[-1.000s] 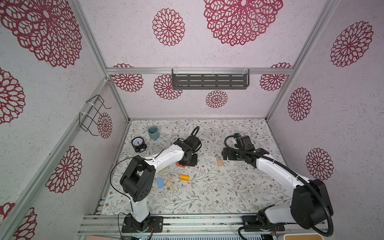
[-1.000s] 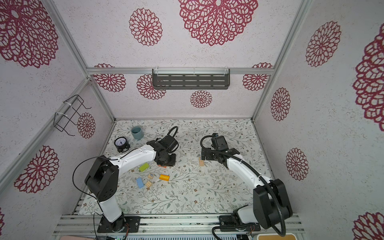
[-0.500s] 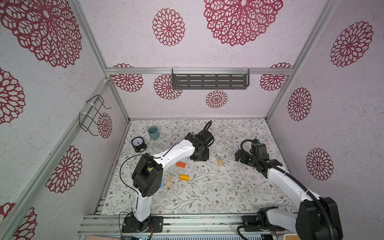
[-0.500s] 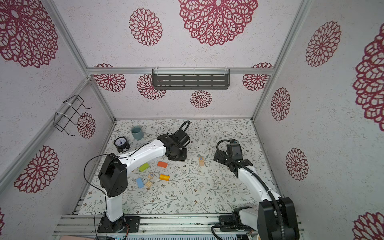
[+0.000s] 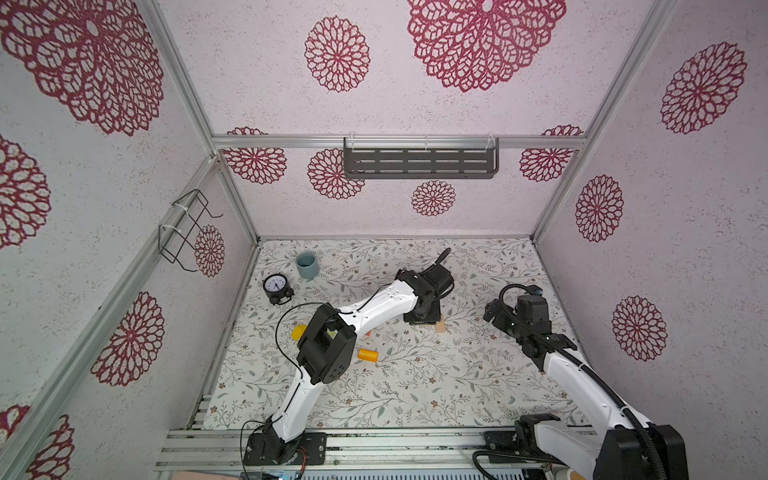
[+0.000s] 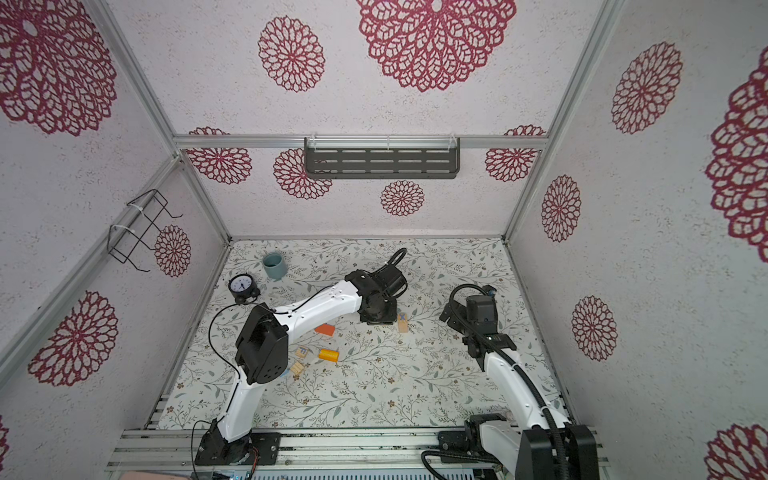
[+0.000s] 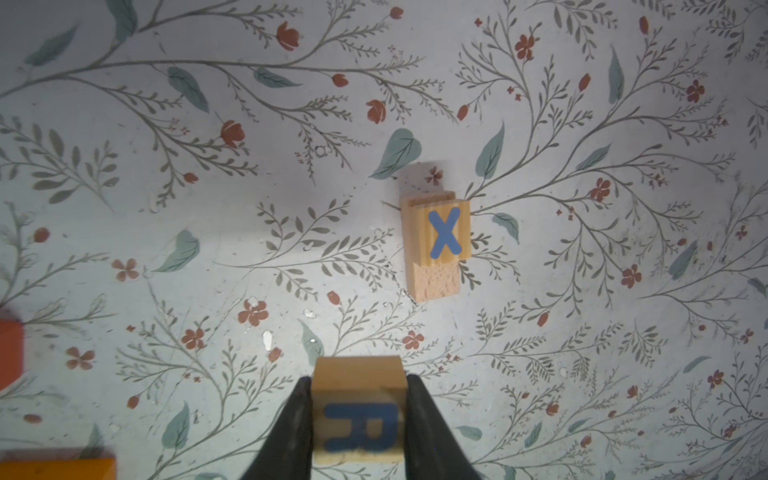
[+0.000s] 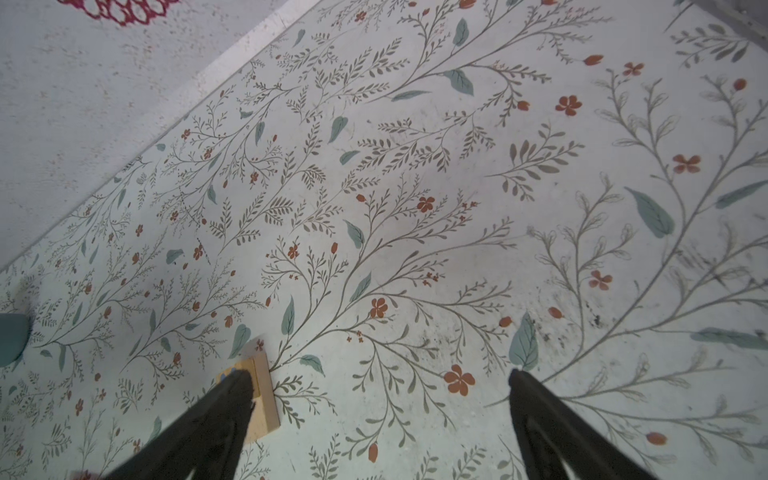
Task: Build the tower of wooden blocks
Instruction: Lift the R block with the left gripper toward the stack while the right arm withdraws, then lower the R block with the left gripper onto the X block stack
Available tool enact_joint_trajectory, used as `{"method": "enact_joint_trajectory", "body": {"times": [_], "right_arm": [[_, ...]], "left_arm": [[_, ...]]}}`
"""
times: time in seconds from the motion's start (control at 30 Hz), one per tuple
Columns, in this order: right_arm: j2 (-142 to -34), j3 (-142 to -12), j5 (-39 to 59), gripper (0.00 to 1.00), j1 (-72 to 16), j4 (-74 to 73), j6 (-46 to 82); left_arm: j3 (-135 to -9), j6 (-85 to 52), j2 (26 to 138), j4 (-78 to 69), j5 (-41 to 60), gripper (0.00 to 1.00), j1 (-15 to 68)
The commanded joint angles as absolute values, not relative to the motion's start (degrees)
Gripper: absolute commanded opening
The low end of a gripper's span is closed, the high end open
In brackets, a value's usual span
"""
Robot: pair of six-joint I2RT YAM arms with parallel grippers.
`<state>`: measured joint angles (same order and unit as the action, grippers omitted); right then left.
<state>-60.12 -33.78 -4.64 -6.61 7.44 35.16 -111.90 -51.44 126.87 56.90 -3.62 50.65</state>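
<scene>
The tower [image 7: 440,237] is a low stack of one wooden cube on a longer wooden block, the upper one marked with a blue X and set slightly off the lower; it shows in both top views [image 5: 440,326] [image 6: 402,322]. My left gripper [image 7: 359,382] is shut on a wooden cube with a blue R [image 7: 359,415], held above the mat just left of the tower [image 6: 376,316]. My right gripper [image 8: 378,382] is open and empty, off to the tower's right [image 5: 494,311]. One of its fingers [image 8: 232,399] partly covers the tower [image 8: 262,395].
Loose wood blocks lie at the left: an orange cylinder [image 6: 328,354], an orange block [image 6: 325,329], two letter cubes [image 6: 302,352] [image 6: 296,368] and a yellow block [image 5: 298,332]. A grey-blue cup [image 5: 306,265] and a black clock [image 5: 276,286] stand at the back left.
My left arm has swung right from the loose blocks to beside the tower, carrying the R cube. My right arm has drawn back to the right, away from the tower.
</scene>
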Motion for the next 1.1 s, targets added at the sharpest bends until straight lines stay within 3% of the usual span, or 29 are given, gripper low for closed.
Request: {"method": "enact_joint_trajectory", "body": {"times": [0.0, 0.57, 1.07], "right_arm": [[-58.4, -33.0, -7.4, 0.99, -6.3, 5.6, 37.9], [-52.8, -29.1, -10.3, 0.99, -6.2, 3.8, 42.4], [-52.5, -28.5, -8.3, 0.99, -6.2, 2.8, 42.5]], "left_arm": [[-115.0, -54.1, 129.6, 58.9, -5.1, 0.33, 52.0], [-119.1, -60.9, 135.3, 55.8, -10.3, 0.32, 55.1], [-122.7, -61.7, 139.3, 55.9, -8.5, 0.32, 55.3]]}}
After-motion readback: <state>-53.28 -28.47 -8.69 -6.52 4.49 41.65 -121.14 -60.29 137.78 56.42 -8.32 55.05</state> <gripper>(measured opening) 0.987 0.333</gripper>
